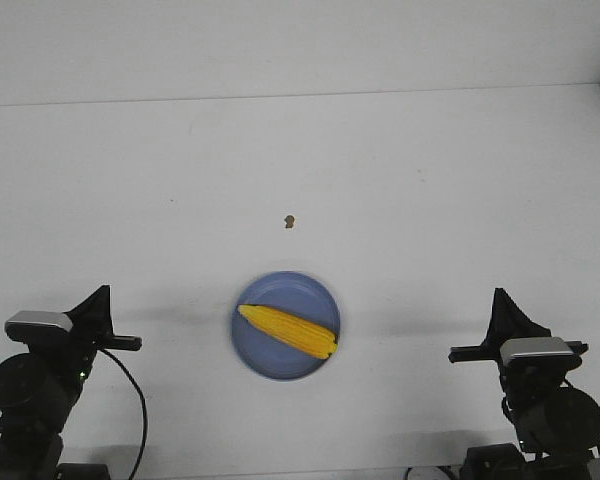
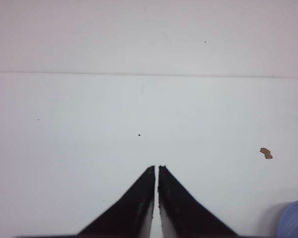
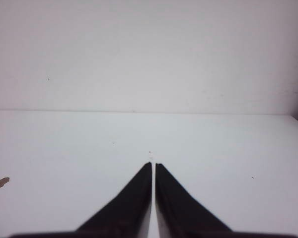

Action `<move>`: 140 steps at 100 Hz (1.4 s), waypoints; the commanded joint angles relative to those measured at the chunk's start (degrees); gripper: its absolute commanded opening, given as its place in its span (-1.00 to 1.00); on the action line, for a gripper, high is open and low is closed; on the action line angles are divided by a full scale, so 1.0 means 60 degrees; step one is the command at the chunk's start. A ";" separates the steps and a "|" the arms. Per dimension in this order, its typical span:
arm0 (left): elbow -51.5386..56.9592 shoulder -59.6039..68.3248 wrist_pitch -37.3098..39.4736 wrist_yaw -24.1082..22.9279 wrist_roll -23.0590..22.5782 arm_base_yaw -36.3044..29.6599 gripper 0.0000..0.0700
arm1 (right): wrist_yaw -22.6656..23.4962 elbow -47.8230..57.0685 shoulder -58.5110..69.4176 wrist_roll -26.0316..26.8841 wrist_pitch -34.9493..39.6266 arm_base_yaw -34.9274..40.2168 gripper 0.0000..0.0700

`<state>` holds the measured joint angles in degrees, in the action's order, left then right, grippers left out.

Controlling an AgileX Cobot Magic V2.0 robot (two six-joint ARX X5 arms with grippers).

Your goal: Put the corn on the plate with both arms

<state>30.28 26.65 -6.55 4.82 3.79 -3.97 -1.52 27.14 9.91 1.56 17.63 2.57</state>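
White table (image 1: 430, 180): corn (image 1: 288, 330) on plate (image 1: 265, 360); left gripper (image 2: 156, 169) and right gripper (image 3: 153, 166) pressed together.

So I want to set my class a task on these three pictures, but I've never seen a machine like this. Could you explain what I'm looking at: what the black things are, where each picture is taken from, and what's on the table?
It is a robot with two black arms, each ending in a pointed two-fingered hand. The wide picture looks forward over the white table: the left hand stands at the left and the right hand at the right, both well away from the middle.

Between them lies a round blue plate with a yellow corn cob resting on it at a slant. Behind the plate is a small brown speck.

The other two pictures come from cameras on the wrists, looking out along the fingers. In each, the hand's fingers are closed together and hold nothing. The left wrist picture catches the plate's edge in one corner.
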 commanded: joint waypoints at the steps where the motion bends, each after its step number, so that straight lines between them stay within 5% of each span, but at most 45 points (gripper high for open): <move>1: 0.0077 0.0033 0.0091 0.0015 -0.0004 0.0007 -0.97 | -0.0007 0.0029 0.0036 0.0022 -0.0087 0.0000 -0.96; 89: -0.0004 -0.0266 0.0142 -0.0069 -0.0087 0.0007 -0.97 | -0.0004 0.0029 0.0036 0.0022 -0.0226 -0.0004 -0.96; 140: -0.2965 -0.3326 0.1115 -0.0066 -0.0040 0.0011 -0.97 | -0.0007 0.0029 0.0036 0.0022 -0.0226 -0.0004 -0.96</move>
<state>13.41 8.43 -0.82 4.54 3.77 -3.97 -1.52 27.14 9.91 1.56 17.06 2.57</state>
